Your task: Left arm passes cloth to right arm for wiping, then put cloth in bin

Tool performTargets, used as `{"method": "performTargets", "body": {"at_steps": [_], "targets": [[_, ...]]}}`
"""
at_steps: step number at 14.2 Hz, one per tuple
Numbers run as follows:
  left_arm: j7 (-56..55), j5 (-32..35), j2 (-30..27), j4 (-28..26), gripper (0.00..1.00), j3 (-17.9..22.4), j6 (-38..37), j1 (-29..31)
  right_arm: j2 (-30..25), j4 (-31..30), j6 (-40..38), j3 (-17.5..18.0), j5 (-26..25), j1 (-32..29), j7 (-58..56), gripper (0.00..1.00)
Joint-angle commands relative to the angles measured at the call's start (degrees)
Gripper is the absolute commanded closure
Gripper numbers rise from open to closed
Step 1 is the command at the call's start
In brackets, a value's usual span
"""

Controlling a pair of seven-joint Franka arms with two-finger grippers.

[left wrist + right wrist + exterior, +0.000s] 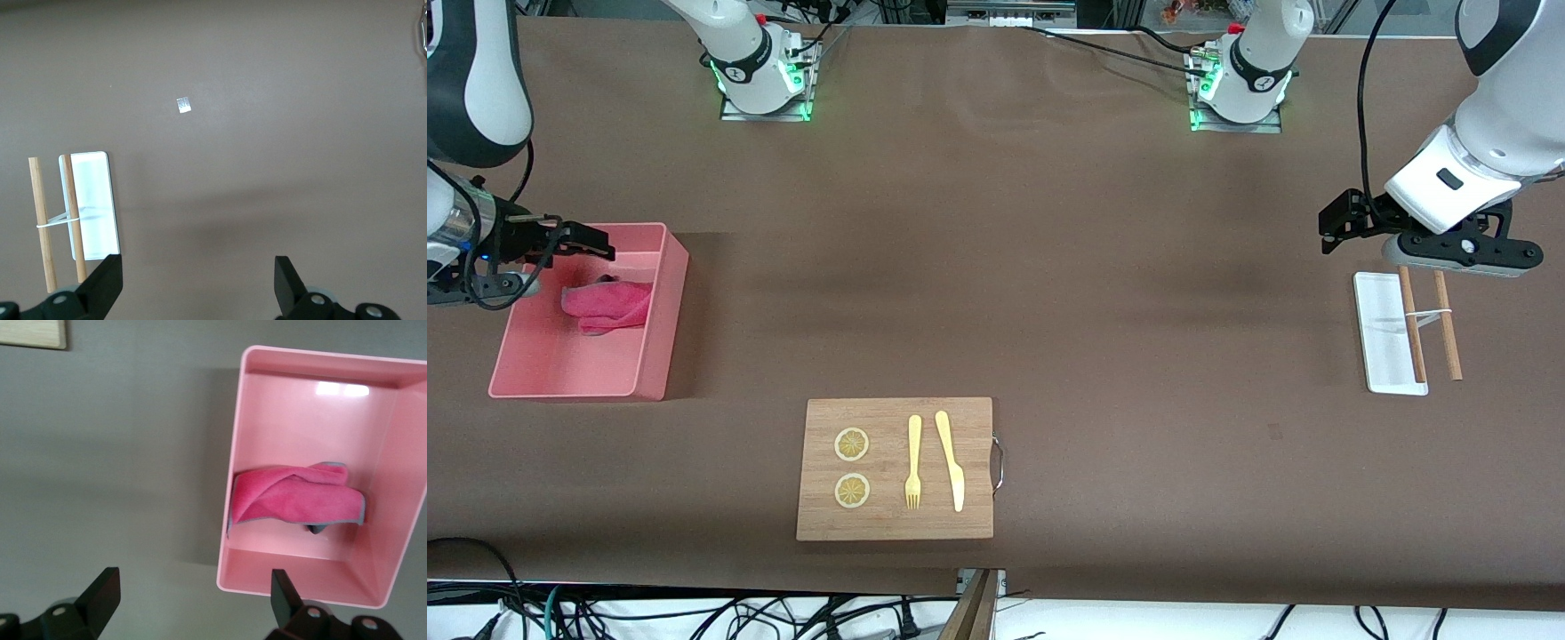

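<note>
**Already in the bin: cloth dropped, both grippers empty**

Far left of the front view: right gripper (pixel 583 244) hangs over the bin's (pixel 669 307) edge at the right arm's end of the table, fingers spread wide, holding nothing. Right wrist view confirms it, with both fingertips (pixel 103 590) apart.

Left of frame: pink bin on the brown table (pixel 996 267). Cloth (pixel 609 307) lies crumpled inside it, magenta with a grey edge showing, clear of the gripper.

Lower centre: wooden cutting board (pixel 895 524), nearer the front camera. On it two lemon slices (pixel 852 444), a yellow fork (pixel 913 462) and a yellow knife (pixel 951 460).

Right of frame: white tray (pixel 1383 333) with two banded wooden sticks (pixel 1412 329), one across the tray, one just beside it.

Upper right: left gripper (pixel 1463 252) over the tray's end, fingers wide apart, empty.
</note>
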Motion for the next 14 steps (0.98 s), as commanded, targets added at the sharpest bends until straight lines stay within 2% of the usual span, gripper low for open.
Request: {"method": "performTargets", "body": {"at_steps": [1, 3, 5, 7, 11, 14], "targets": [[1.3, -0.1, -0.4, -0.1, 0.00, 0.1, -0.5, 0.2, -2.4, 1.3, -2.1, 3.8, -0.3, -0.9, 0.2, 0.00], [1.3, -0.1, -0.4, -0.2, 0.00, 0.1, -0.5, 0.2, -2.8, 6.5, -6.3, 4.4, -0.9, -1.0, -0.3, 0.00], [1.3, -0.1, -0.4, -0.2, 0.00, 0.1, -0.6, 0.3, -4.2, 13.1, -10.7, 4.9, -3.9, -1.0, -0.2, 0.00], [1.3, -0.1, -0.4, -0.2, 0.00, 0.1, -0.6, 0.2, -7.5, 13.7, -11.3, 5.0, -3.8, -1.3, -0.3, 0.00], [1.3, -0.1, -0.4, -0.2, 0.00, 0.1, -0.6, 0.3, -8.2, 13.7, -13.0, 6.5, -4.0, -2.6, 0.8, 0.00], [1.3, -0.1, -0.4, -0.1, 0.00, 0.1, -0.6, 0.3, -8.1, 13.3, -15.0, 7.5, -3.3, -3.2, 10.9, 0.00]]}}
